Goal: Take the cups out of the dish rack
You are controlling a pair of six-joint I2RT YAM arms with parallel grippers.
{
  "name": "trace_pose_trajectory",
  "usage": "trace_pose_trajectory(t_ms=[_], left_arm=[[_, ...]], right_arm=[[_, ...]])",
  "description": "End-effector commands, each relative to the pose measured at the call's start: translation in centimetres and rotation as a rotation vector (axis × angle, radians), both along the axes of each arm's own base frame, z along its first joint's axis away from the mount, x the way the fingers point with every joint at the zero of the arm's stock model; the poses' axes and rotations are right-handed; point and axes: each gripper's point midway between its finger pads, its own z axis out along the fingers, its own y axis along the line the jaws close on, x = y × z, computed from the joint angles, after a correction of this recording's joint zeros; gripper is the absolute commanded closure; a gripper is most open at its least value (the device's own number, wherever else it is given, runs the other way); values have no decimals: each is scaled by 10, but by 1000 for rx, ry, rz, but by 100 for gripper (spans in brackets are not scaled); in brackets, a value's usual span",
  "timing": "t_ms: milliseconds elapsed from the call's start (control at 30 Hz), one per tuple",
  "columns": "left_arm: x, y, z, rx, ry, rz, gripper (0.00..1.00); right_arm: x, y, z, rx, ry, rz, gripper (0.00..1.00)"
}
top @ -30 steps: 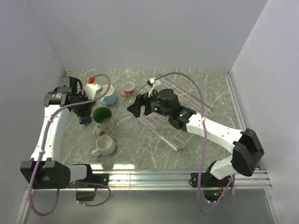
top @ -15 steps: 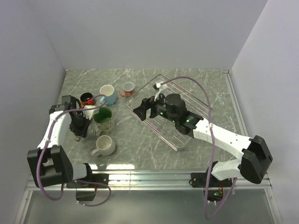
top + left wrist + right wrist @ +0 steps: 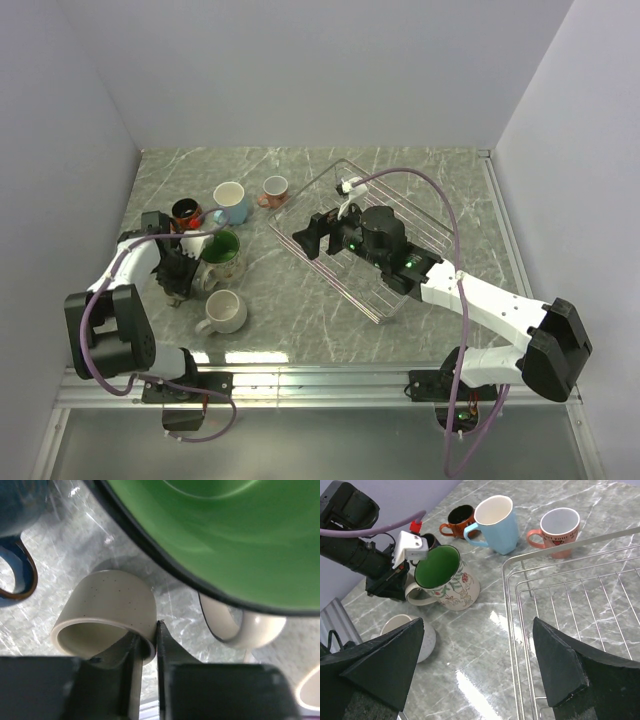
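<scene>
Silver wire forms the rack, which sits on the grey marble table to the right of the floral mug. Every mug in view is outside the rack, clustered around the floral mug. That mug stands upright and shows its green inside. Beyond it stands the light blue mug, white inside. Beyond it to the left is the orange-red mug, dark inside, and beyond it to the right is the small pinkish mug. On the near side of the floral mug stands the white speckled mug. Just to the left of the floral mug, close to its handle, are the dark blue mug and the olive-grey mug. The left arm bends out to the left of the floral mug and points its wrist down beside it. The left gripper pinches the rim of the olive-grey mug, with one finger inside the opening and one outside the wall. I cannot tell whether that mug's base rests on the table. The right arm reaches across the rack toward the floral mug. The right gripper hangs over the rack's left part with its fingers spread wide, gripping nothing. A purple cable loops over each arm.
</scene>
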Motion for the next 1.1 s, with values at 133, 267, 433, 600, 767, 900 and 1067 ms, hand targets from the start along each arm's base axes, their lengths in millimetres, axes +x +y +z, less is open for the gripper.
trace_pose_trajectory(t_ms=[133,267,433,600,767,900,1067], left_arm=[[11,-1,-5,-17,-34,20,71],[11,-6,-2,-40,-28,14,64],[16,-7,22,-46,-63,21,53],[22,-8,61,-48,-136,50,49],[32,-4,113,-30,-298,143,47],[47,38,158,73,-500,374,36],[39,117,160,149,-544,681,37]], right_arm=[[2,-5,21,24,-61,-19,4],[4,-9,24,21,-68,-41,5],[3,-13,27,16,-76,-49,4],[7,-22,34,8,-87,-90,4],[32,-56,33,-31,-28,-265,3],[51,-107,27,12,41,-415,3],[57,-186,11,79,113,-660,3]])
